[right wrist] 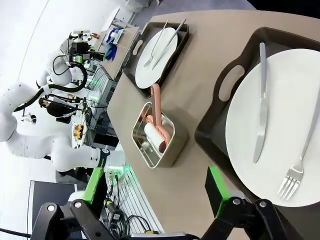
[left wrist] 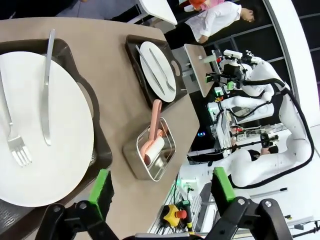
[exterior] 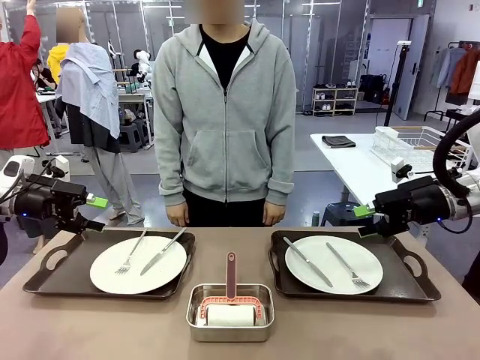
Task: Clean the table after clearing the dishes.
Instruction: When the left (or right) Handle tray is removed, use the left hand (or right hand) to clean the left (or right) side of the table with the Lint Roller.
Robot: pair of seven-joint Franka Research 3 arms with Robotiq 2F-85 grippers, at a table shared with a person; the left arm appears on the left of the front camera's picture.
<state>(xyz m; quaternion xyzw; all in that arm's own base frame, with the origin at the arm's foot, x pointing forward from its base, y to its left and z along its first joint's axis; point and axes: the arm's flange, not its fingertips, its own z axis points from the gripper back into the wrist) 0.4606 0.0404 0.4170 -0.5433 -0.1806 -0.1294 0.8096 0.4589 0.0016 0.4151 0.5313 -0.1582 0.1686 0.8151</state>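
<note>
Two white plates, each carrying a fork and a knife, lie on dark brown handled trays on the brown table (exterior: 112,330). The left plate (exterior: 139,264) (left wrist: 45,150) sits on the left tray (exterior: 45,277). The right plate (exterior: 334,264) (right wrist: 280,125) sits on the right tray (exterior: 409,281). Above the left tray's far left corner hovers my left gripper (exterior: 96,214) (left wrist: 161,184), open and empty. My right gripper (exterior: 367,221) (right wrist: 155,189) is also open and empty, level with the right tray's far edge.
A small steel pan (exterior: 230,330) (left wrist: 150,155) (right wrist: 155,135) holding a pink-handled roller (exterior: 231,285) stands between the trays near the front edge. A person in a grey hoodie (exterior: 225,112) stands at the far side, hands down. A white table (exterior: 360,169) with a wire rack is behind on the right.
</note>
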